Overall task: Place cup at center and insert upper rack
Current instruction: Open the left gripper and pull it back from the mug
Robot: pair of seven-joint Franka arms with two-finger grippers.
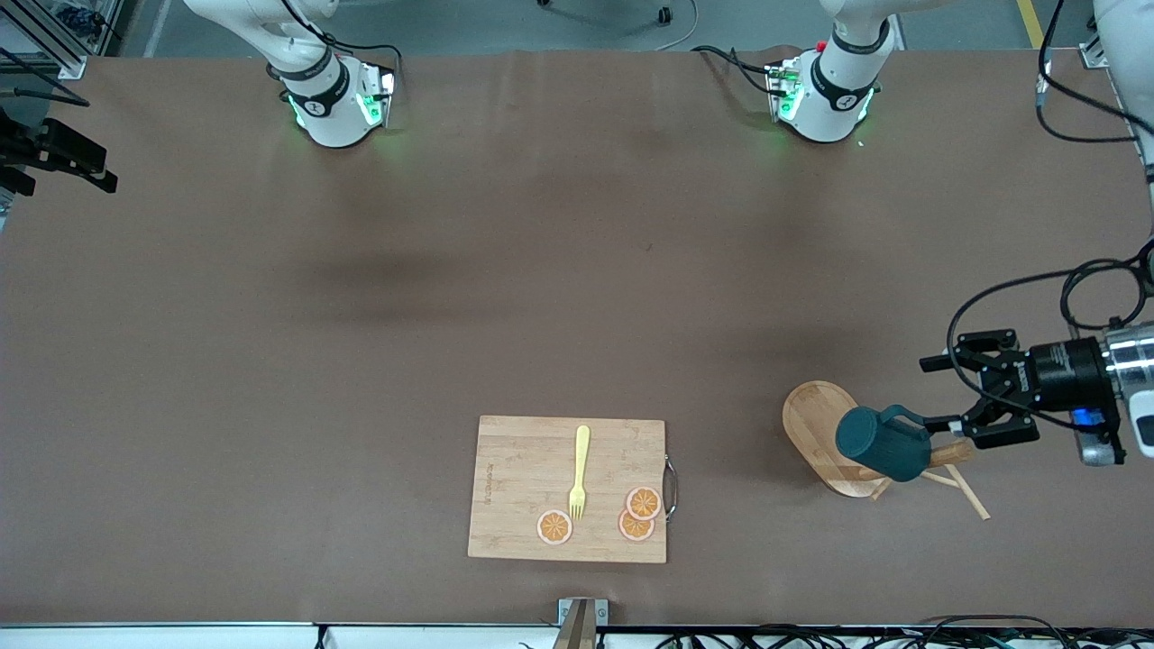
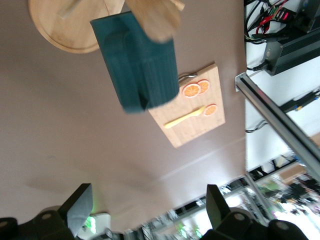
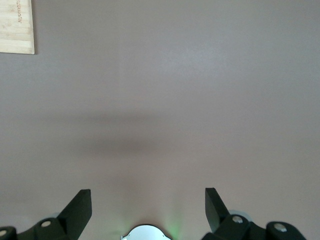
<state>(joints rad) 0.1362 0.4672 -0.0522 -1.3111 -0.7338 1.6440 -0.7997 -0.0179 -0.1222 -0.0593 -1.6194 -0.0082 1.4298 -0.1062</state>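
The dark teal cup (image 1: 882,443) (image 2: 140,65) sits up on the pegs of the wooden upper rack (image 1: 816,431), above its oval base (image 2: 65,27). The post's top (image 2: 156,20) and thin pegs (image 1: 966,491) stick out past the cup. My left gripper (image 1: 932,393) (image 2: 147,189) hangs open beside the cup's handle, toward the left arm's end of the table, with nothing between its fingers. One fingertip (image 1: 939,422) is close to the handle. My right gripper (image 3: 147,192) is open over bare table near its own base and shows at the left edge of the front view.
A bamboo cutting board (image 1: 523,469) (image 2: 200,125) lies near the front camera's edge at mid-table, carrying a yellow fork (image 1: 579,472) and three orange slices (image 1: 642,503). Black cables (image 1: 1082,297) loop at the left arm's end. My black right gripper juts in at the right arm's end.
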